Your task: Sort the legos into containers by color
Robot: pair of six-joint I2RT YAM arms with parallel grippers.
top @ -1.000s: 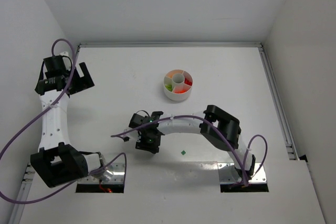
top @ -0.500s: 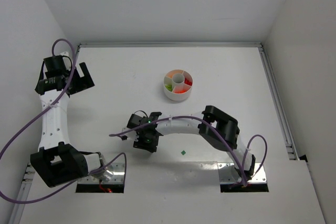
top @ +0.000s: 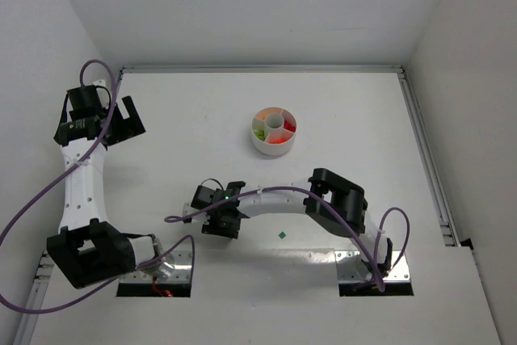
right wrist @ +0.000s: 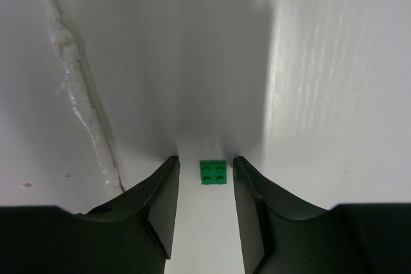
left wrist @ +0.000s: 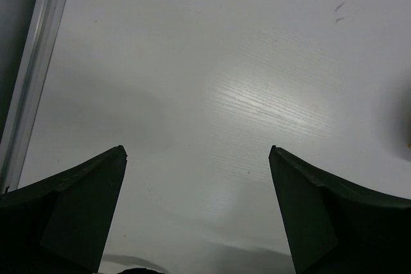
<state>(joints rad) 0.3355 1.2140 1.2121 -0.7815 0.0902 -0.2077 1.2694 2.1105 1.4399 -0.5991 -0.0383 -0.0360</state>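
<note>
The right end effector [right wrist: 205, 160] stands slightly spread around a green lego [right wrist: 212, 172] lying on the surface [right wrist: 314, 62], while the left end effector [left wrist: 198, 153] gapes wide.

I found open table [top: 186, 111] left, right and beyond the white dish [top: 274, 132]. On the dish's near side my right arm [top: 279, 197] lay stretched across, barring that way in. My left arm [top: 81, 183] stood well left of the dish, beside the side wall [top: 40, 46].

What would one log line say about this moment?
right gripper: open, straddling green lego | left gripper: open, above table | dish: partly filled
</note>
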